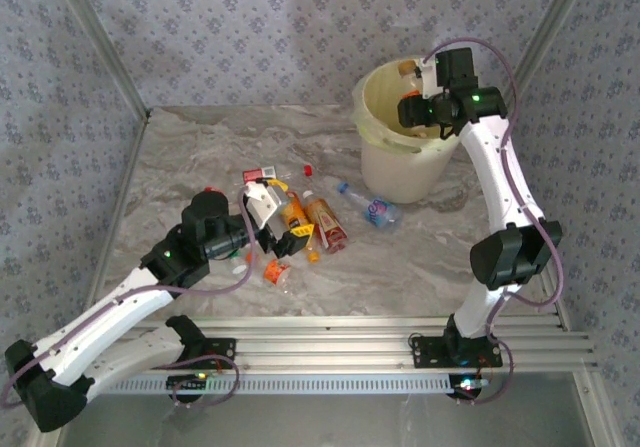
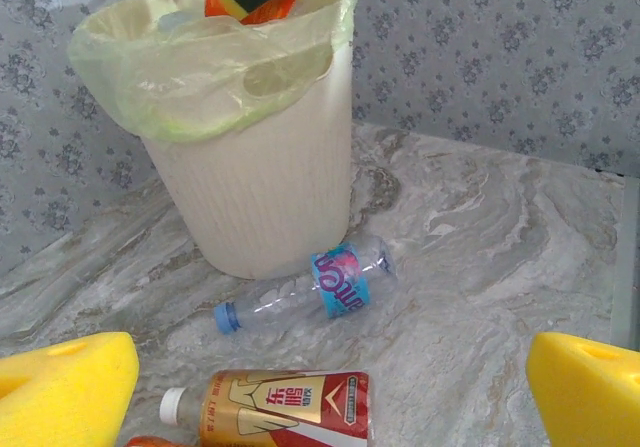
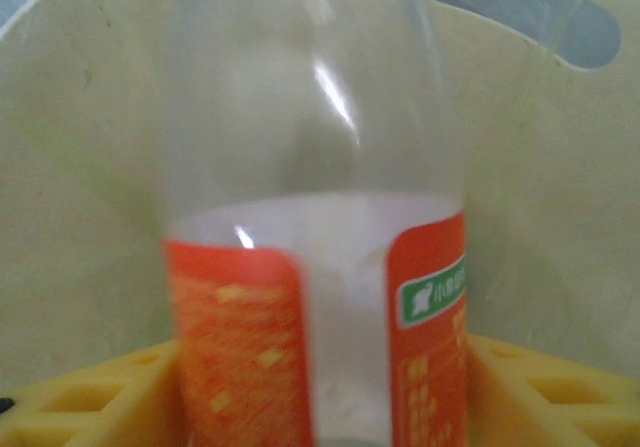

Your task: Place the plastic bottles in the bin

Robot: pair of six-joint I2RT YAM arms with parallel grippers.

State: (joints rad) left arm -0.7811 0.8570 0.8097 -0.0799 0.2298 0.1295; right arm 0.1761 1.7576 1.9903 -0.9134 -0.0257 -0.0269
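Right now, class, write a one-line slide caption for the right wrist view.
The right gripper releases a clear orange-labelled bottle before the bin's pale inner wall.

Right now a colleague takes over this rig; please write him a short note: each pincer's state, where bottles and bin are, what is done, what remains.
Right pincer: opening around an orange-label bottle at the mouth of the bin; now releasing it.
Left pincer: open, holding nothing, above the cluster of bottles lying on the table.
Blue-label bottle lies beside the bin's base; red-and-gold bottle lies just ahead of the left pincer.
Done: one bottle brought to the bin. Left: finish releasing it, then move every bottle on the table.
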